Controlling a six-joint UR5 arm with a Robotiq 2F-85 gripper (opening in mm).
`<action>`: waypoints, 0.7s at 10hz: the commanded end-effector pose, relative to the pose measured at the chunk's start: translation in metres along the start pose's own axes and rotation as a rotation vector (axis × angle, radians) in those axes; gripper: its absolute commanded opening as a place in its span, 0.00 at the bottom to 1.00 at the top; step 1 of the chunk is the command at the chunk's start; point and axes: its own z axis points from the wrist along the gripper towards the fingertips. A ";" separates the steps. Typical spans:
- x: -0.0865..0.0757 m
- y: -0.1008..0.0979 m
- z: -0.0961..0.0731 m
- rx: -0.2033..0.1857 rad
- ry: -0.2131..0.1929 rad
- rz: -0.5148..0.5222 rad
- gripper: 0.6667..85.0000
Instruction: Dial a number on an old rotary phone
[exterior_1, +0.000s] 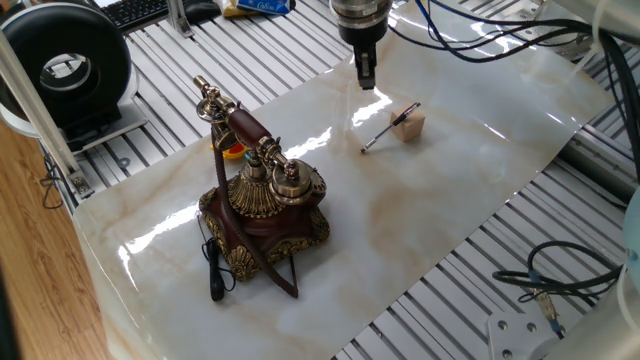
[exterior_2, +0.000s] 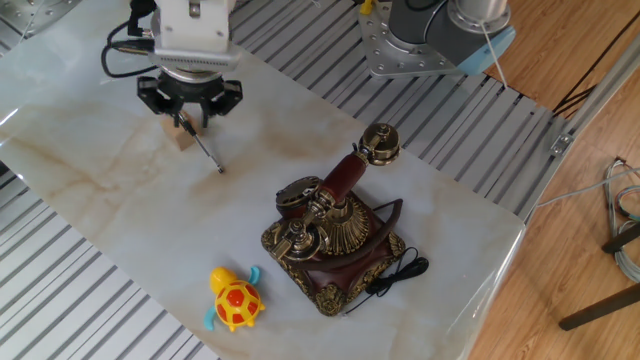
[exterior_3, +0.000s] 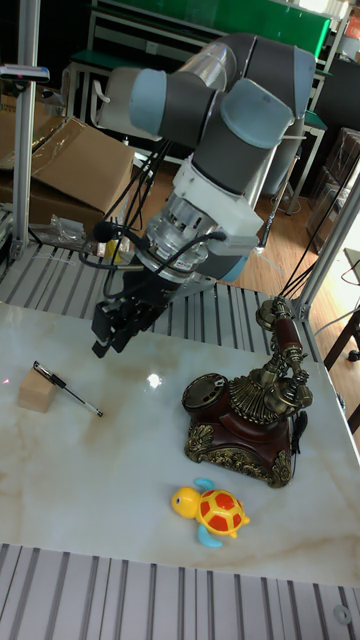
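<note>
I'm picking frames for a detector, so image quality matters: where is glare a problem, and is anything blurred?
One fixed view: bright ceiling-light streaks on the glossy marble sheet just below the gripper; the rotary phone is sharp. The other fixed view: even light, only faint sheen. Tall fixed view: one small glare spot, dim background, no evident blur.
</note>
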 end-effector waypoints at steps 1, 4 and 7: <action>0.001 -0.001 0.008 -0.001 -0.016 -0.034 0.46; -0.016 0.006 0.007 -0.028 -0.081 -0.034 0.46; -0.019 0.020 0.006 -0.082 -0.096 -0.002 0.46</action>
